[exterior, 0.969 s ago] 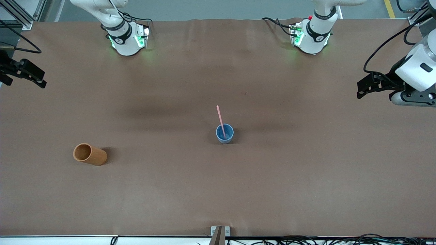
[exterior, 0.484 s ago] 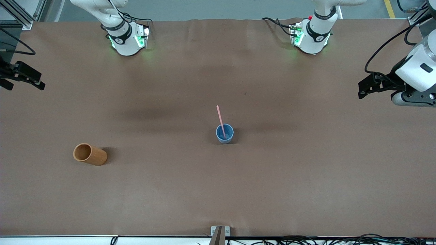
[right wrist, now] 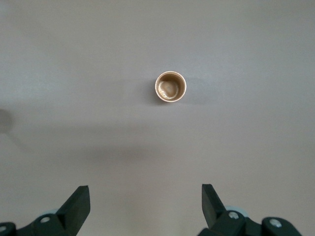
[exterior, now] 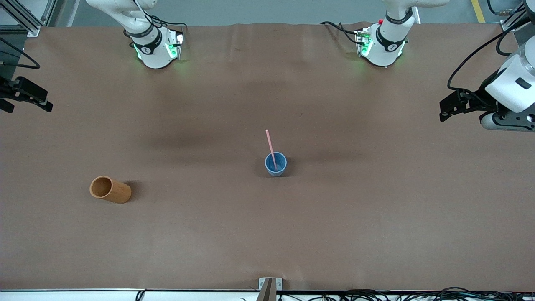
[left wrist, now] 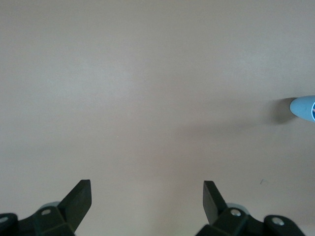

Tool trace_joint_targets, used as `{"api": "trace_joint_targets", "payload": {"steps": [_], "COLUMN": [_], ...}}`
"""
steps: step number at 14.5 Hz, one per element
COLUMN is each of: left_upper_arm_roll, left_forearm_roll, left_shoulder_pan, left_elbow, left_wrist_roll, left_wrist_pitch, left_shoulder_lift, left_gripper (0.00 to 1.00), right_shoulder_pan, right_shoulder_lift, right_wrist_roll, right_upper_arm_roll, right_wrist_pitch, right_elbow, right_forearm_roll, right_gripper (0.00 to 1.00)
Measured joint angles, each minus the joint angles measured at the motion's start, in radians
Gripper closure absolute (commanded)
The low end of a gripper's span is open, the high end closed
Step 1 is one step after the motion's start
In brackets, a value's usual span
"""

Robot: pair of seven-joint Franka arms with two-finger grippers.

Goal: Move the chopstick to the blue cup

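The blue cup [exterior: 276, 164] stands upright near the middle of the table. The pale-pink chopstick [exterior: 270, 144] stands in it, its lower end inside the cup and its upper end leaning toward the robots' bases. My left gripper [exterior: 444, 111] hangs open and empty over the left arm's end of the table, well away from the cup. Its wrist view shows bare table between the fingers [left wrist: 78, 199] and a sliver of the blue cup [left wrist: 305, 107] at the edge. My right gripper [exterior: 31, 104] hangs open and empty over the right arm's end of the table.
An orange-brown wooden-looking cup [exterior: 110, 190] stands toward the right arm's end, nearer the front camera than the blue cup. The right wrist view looks straight down into that cup [right wrist: 171, 87]. A brown mat [exterior: 376, 217] covers the table.
The right gripper has drawn back a little toward its end of the table. The left gripper shifted only slightly. Cup and chopstick have not moved.
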Motion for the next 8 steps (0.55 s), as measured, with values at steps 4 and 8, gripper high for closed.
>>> {"api": "trace_joint_targets", "payload": {"steps": [4,8], "left_upper_arm_roll": [0.000,0.000], "left_forearm_roll": [0.000,0.000], "left_shoulder_pan": [0.000,0.000], "left_elbow": [0.000,0.000], "left_wrist_roll": [0.000,0.000], "left_wrist_pitch": [0.000,0.000], "left_shoulder_lift": [0.000,0.000], "left_gripper": [0.00,0.00], "right_shoulder_pan": [0.003,0.003], "right_shoulder_lift": [0.000,0.000], "right_wrist_roll": [0.006,0.010], "right_upper_arm_roll": [0.005,0.006], "right_wrist_pitch": [0.000,0.000], "right_elbow": [0.000,0.000], "right_forearm_roll": [-0.012,-0.012], "right_gripper": [0.00,0.00]}}
